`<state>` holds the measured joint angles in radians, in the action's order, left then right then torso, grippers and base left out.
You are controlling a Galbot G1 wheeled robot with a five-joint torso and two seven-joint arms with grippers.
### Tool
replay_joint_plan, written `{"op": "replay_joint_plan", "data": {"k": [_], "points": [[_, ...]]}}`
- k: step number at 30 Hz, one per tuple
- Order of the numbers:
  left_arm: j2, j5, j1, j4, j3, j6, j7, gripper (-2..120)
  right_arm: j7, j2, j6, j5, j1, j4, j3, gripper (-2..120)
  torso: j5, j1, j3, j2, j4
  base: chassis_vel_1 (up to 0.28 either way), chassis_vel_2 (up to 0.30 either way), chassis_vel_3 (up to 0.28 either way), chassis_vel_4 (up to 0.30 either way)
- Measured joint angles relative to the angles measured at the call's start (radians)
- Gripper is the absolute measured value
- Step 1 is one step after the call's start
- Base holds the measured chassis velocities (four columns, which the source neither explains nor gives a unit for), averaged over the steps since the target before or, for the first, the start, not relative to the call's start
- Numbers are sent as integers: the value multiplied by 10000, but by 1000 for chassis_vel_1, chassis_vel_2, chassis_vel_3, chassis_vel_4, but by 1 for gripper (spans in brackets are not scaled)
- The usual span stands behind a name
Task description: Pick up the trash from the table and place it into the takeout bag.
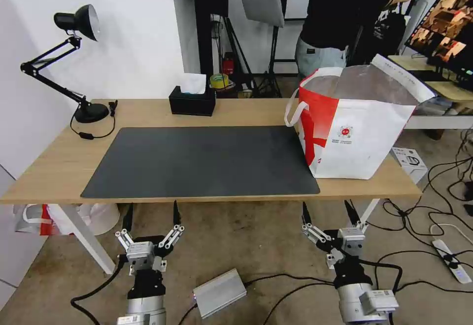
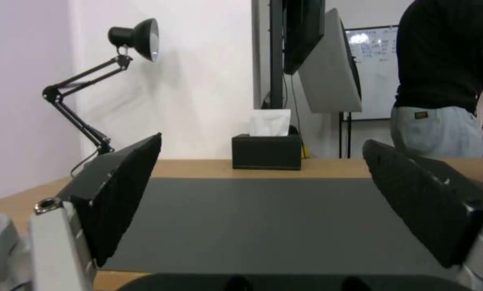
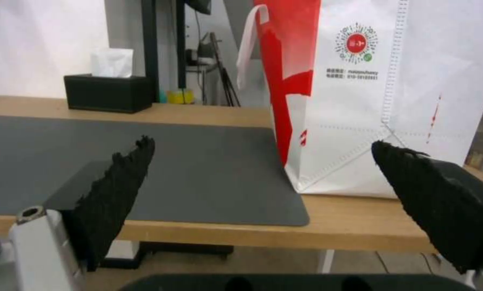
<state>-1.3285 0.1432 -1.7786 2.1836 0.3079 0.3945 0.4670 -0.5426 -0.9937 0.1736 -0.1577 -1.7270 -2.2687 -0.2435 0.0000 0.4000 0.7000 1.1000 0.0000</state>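
A mat (image 1: 202, 160) lay mid-counter (image 1: 59, 167); the bag (image 1: 352, 123) stood at its right edge, the lamp (image 1: 74, 64) back-left, the tissue box (image 1: 192, 99) at the back edge.

the takeout bag (image 1: 354, 133) stands with its mouth open to the head camera, so its silver lining shows, but the right wrist view cuts off its top and far side. the print under its round red logo (image 3: 356, 43) is too small to read. in the left wrist view just a strip of the bag's edge shows at the frame border.
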Motion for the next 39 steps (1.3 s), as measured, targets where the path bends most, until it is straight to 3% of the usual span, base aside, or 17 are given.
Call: {"op": "replay_joint_plan", "data": {"k": [39], "points": [[0, 0, 0, 0, 0, 0, 0, 100, 0, 0, 0, 0, 0, 0, 0, 100, 0, 0, 0, 0, 0, 0, 0, 0, 0]]}}
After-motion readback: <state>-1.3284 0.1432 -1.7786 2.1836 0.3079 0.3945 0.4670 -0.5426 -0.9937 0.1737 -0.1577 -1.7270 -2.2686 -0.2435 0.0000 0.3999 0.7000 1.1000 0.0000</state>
